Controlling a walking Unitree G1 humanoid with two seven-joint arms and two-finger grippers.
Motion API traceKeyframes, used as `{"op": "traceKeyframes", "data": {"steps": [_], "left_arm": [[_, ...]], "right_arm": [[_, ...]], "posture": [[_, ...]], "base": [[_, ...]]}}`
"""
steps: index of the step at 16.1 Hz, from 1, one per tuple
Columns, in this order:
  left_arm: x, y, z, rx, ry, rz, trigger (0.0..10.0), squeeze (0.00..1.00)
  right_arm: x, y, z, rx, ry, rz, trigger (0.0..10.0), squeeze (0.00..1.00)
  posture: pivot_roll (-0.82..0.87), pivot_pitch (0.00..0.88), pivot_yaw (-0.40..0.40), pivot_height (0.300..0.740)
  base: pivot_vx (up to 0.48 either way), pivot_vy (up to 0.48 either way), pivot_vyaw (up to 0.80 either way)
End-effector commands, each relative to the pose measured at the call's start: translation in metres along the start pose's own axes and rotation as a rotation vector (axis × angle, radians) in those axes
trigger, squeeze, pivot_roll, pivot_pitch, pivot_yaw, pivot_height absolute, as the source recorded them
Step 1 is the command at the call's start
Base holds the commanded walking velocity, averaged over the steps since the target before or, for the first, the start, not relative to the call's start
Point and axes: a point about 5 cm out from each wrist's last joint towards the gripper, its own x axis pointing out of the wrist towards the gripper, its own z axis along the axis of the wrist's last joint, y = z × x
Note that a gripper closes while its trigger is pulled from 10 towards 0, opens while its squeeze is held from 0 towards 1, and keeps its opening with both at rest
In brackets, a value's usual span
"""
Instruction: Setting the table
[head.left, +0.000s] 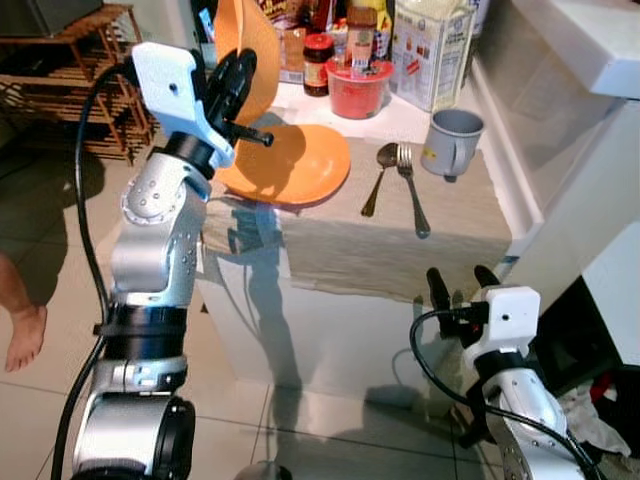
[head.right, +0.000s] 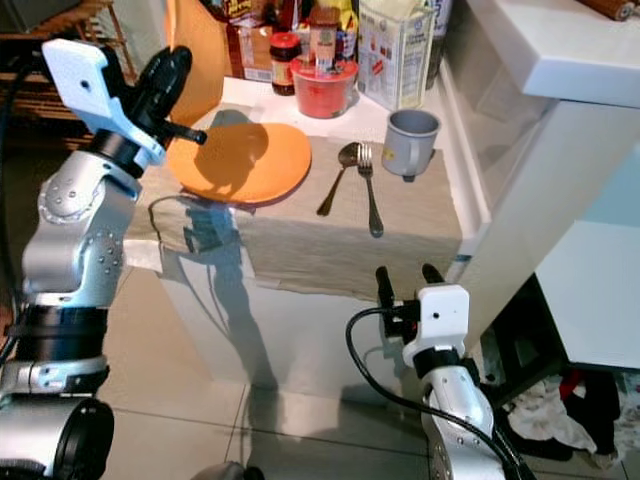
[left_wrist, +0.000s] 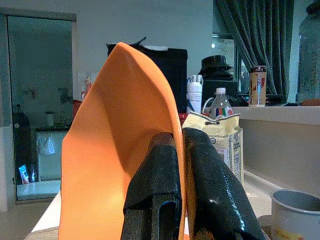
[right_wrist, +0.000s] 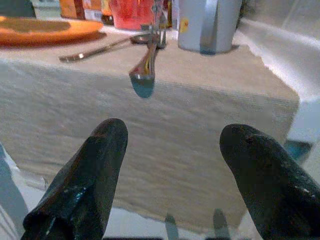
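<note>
The left gripper (head.left: 240, 85) has its jaws clamped on the rim of a smooth orange plate (left_wrist: 120, 145), held upright on edge above the tabletop's (head.left: 400, 120) far left side, directly over a second orange plate (head.right: 240, 160) lying flat on the coarse woven placemat (head.left: 380, 250). A metal spoon (head.left: 378, 178) and fork (head.left: 412, 190) lie lengthwise beside a grey mug (head.left: 452, 140). The right gripper (right_wrist: 170, 165) waits below the near edge, jaws apart.

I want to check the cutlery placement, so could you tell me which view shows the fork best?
The left eye view: the fork lies whole on the placemat, beside the spoon. The right eye view shows it similarly; the right wrist view sees it foreshortened, end-on.
</note>
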Motion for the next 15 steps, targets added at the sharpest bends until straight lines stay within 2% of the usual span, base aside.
{"op": "traceKeyframes", "data": {"steps": [1, 2, 4, 5, 6, 10, 15], "left_arm": [[-0.001, -0.003, 0.007, 0.011, -0.019, -0.005, 0.0, 0.00], [-0.006, -0.005, 0.006, 0.009, -0.005, -0.001, 0.0, 0.00], [-0.028, -0.011, -0.004, 0.042, 0.020, 0.021, 0.0, 0.00], [-0.044, -0.011, -0.013, 0.045, 0.051, 0.062, 0.0, 0.00], [-0.052, -0.018, -0.013, 0.054, 0.053, 0.066, 0.0, 0.00], [-0.042, -0.022, 0.000, 0.109, 0.000, 0.051, 0.0, 0.00], [-0.041, -0.027, -0.009, 0.075, 0.038, 0.041, 0.0, 0.00]], "right_arm": [[0.001, -0.002, 0.001, -0.007, -0.012, 0.002, 10.0, 0.00], [0.002, -0.002, 0.001, -0.007, -0.014, 0.003, 10.0, 0.00], [0.004, -0.002, 0.001, -0.008, -0.020, 0.003, 10.0, 0.00], [0.005, -0.003, 0.002, -0.008, -0.024, 0.001, 10.0, 0.00], [0.006, -0.004, 0.004, -0.008, -0.031, -0.004, 10.0, 0.00], [0.010, -0.006, 0.007, -0.015, -0.048, 0.001, 10.0, 0.00], [0.011, -0.002, 0.004, -0.004, -0.042, 0.001, 10.0, 0.00]], "posture": [[0.01, 0.000, 0.011, 0.740], [0.01, 0.000, 0.010, 0.740], [0.00, 0.000, 0.016, 0.740], [0.00, 0.000, 0.016, 0.740], [0.01, 0.000, 0.003, 0.740], [0.01, 0.000, 0.000, 0.740], [0.01, 0.000, 0.000, 0.740]], "base": [[0.000, 0.000, 0.00], [0.000, 0.000, 0.00], [0.000, 0.000, 0.00], [0.000, 0.000, 0.00], [0.000, 0.000, 0.00], [0.000, 0.000, 0.00], [0.000, 0.000, 0.00]]}}
